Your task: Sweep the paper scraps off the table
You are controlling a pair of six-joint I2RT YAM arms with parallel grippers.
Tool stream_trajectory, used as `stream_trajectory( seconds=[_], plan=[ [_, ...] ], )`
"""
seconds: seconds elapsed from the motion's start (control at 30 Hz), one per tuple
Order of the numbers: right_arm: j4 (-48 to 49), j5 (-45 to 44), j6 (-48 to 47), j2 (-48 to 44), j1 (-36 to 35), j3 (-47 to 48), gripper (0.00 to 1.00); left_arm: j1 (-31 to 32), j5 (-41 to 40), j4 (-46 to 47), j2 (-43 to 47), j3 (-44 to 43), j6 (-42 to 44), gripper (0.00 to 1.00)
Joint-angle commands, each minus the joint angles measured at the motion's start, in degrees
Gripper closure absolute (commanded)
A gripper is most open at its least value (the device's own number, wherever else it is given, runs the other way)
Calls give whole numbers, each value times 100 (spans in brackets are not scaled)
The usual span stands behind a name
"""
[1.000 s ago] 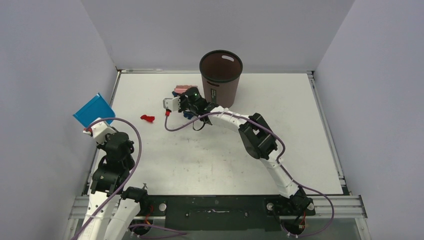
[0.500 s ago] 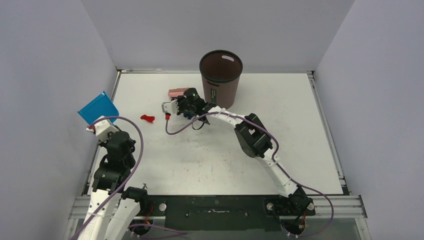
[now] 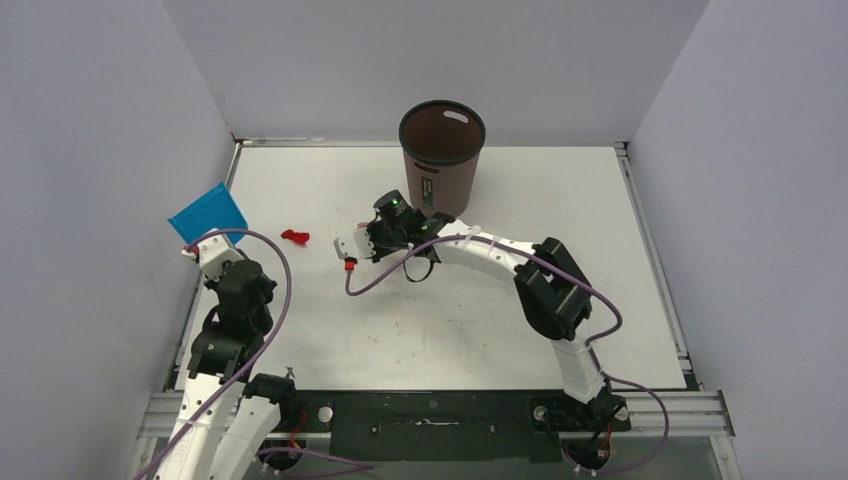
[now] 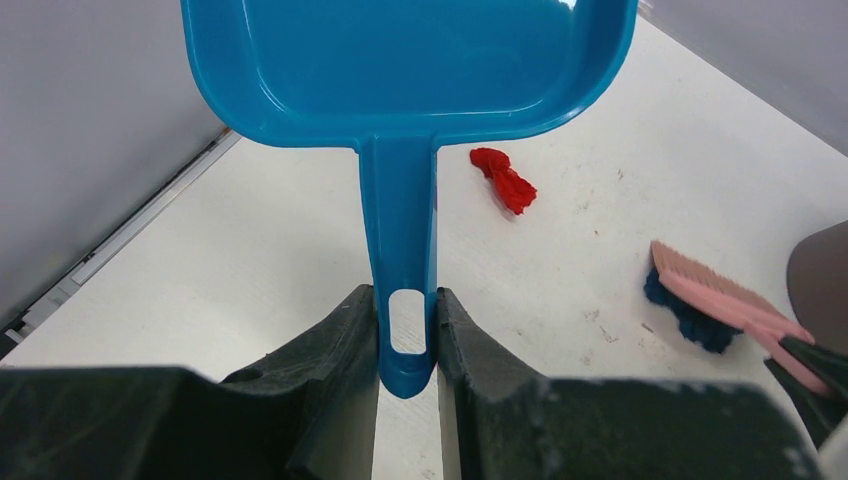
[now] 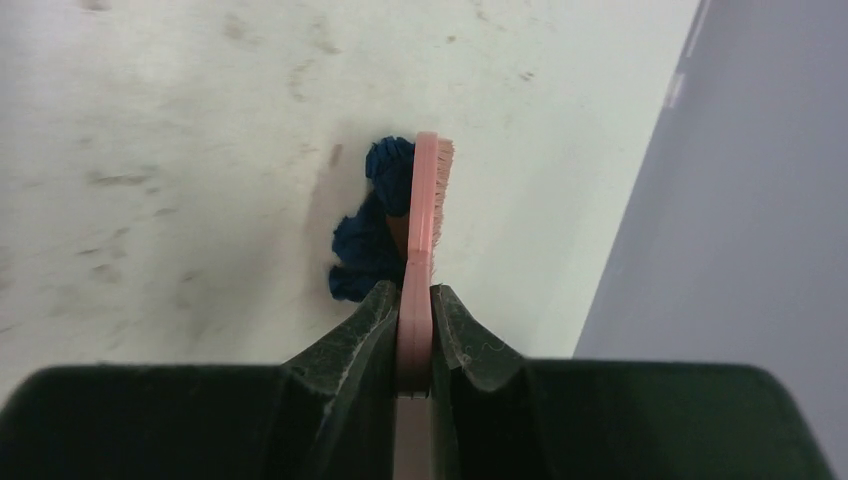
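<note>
While pinching the slim handle of the blue dustpan point(image 4: 400, 60), left gripper point(image 4: 405, 320) jaws nearly closed, one pad on each side of it. Holds the pan raised off the surface and tilted, over the left edge of the table point(image 3: 560, 200), close to the side wall point(image 3: 90, 180). Leaves a strip of bare white table between the pan and the red scrap point(image 4: 505, 180), lying alone. Further right, right gripper point(image 5: 413, 320) jaws nearly closed on the flat handle of the pink brush point(image 5: 425, 220), brush head touching a clump of dark blue paper scraps point(image 5: 370, 240) on the table. Puts that clump just in front of the brown bin point(image 3: 442, 155), toward the rear middle, well apart from the red scrap. Shows wide open surface across the right half and along the near edge, out to the thin metal rim point(image 3: 655, 262). Cannot tell how many wads make up the clump.
</note>
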State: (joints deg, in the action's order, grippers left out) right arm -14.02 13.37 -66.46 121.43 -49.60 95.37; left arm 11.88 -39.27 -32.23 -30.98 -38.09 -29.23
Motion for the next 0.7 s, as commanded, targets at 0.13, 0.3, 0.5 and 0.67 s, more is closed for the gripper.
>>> stream_trajectory(
  seconds=[0.13, 0.3, 0.5, 0.67],
  plan=[
    [-2143, 281, 948, -1497, -571, -852, 95, -37, 235, 458, -31, -26, 170, 100],
    [-2446, 191, 1351, -1665, -693, -64, 95, -41, 71, 421, 24, -21, 173, 100],
    [-1570, -284, 946, -1192, -682, 840, 95, -37, -45, 404, 98, -28, 83, 100],
    [-792, -32, 241, -479, -682, 1223, 95, -37, -111, 390, 110, -9, 41, 100]
  ],
)
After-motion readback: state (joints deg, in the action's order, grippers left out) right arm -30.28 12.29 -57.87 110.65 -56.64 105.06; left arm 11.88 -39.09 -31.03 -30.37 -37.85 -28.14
